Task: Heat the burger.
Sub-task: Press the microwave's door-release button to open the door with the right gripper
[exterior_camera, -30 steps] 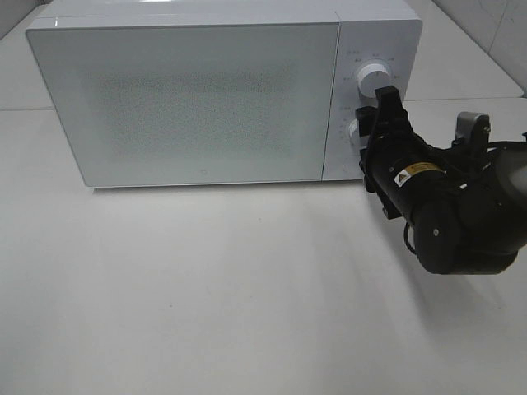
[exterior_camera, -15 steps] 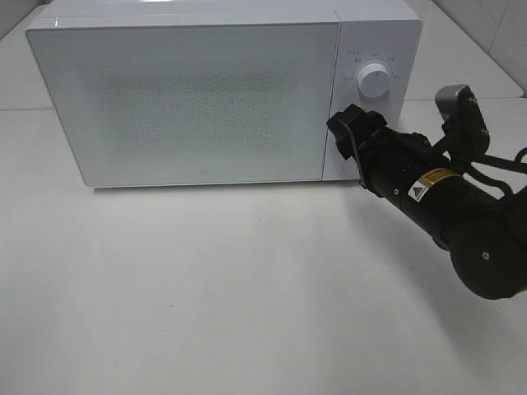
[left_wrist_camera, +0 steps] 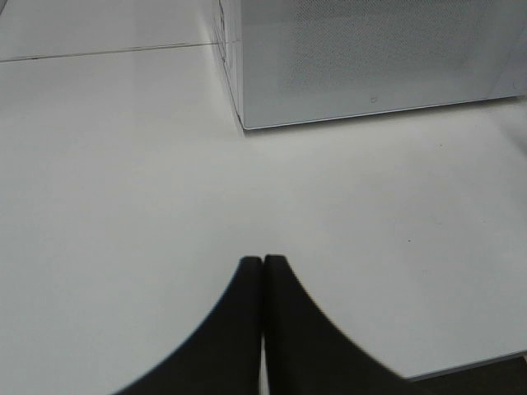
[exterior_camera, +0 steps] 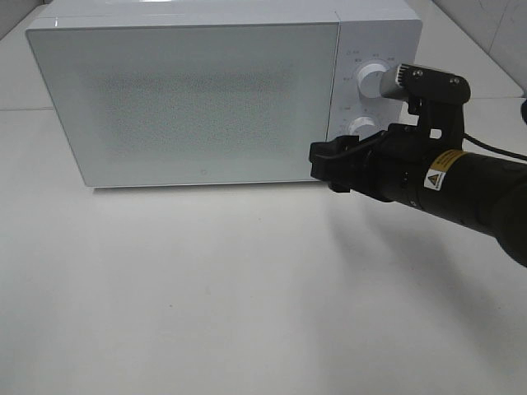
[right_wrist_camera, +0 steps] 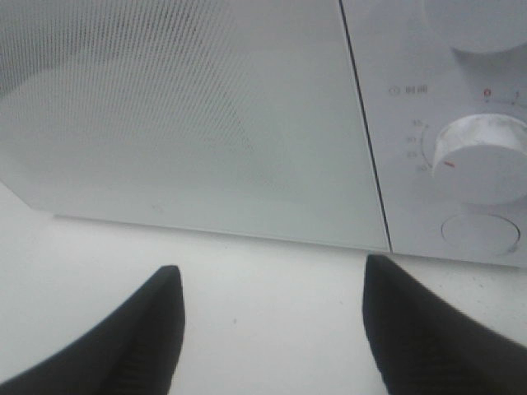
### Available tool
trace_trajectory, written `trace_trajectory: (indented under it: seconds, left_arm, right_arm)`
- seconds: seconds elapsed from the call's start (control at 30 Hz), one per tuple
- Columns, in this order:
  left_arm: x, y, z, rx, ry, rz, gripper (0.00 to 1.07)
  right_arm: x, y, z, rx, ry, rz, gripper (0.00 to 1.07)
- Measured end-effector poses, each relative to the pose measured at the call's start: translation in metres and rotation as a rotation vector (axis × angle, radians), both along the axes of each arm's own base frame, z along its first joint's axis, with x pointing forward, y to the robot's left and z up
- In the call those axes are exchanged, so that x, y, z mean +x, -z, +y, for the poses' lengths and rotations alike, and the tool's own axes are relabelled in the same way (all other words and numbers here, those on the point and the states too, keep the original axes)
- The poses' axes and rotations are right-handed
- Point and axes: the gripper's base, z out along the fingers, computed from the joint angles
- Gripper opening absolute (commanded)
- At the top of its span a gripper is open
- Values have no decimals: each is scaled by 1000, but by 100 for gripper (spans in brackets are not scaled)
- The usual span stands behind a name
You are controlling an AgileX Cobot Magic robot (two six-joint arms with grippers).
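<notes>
Right gripper [exterior_camera: 324, 167] has swung left off the knobs [exterior_camera: 372, 80] since a sec ago. It now hangs low in front of the microwave [exterior_camera: 206, 12], at the seam between door [exterior_camera: 198, 99] and control panel [exterior_camera: 387, 41]. Its jaws stand wide apart w/ nothing between them (the right wrist view shows only bare table [right_wrist_camera: 272, 263] in the gap). Left gripper [left_wrist_camera: 263, 263] is pinched closed and empty, well away from the oven. Burger is nowhere in sight; prob. behind the frosted door, but can't tell. Lower knob [exterior_camera: 361, 126] sits just up and right of the right gripper in the high view, so that arm is far nearer the controls.
</notes>
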Motion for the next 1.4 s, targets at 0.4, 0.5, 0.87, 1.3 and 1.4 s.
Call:
trace_trajectory:
  seconds: [0.4, 0.5, 0.87, 1.3, 1.4]
  left_arm:
    - [0, 0, 0, 0, 0, 0, 0]
    - [0, 0, 0, 0, 0, 0, 0]
    - [0, 0, 0, 0, 0, 0, 0]
    - [0, 0, 0, 0, 0, 0, 0]
    - [0, 0, 0, 0, 0, 0, 0]
  right_arm:
    - [13, -8, 4, -269, -33, 272, 60]
    - [16, -13, 5, -338, -42, 357, 60]
    - [39, -32, -30, -399, 78, 551, 60]
    - [32, -59, -99, -333, 304, 765, 60]
    - [20, -79, -101, -324, 308, 740, 60]
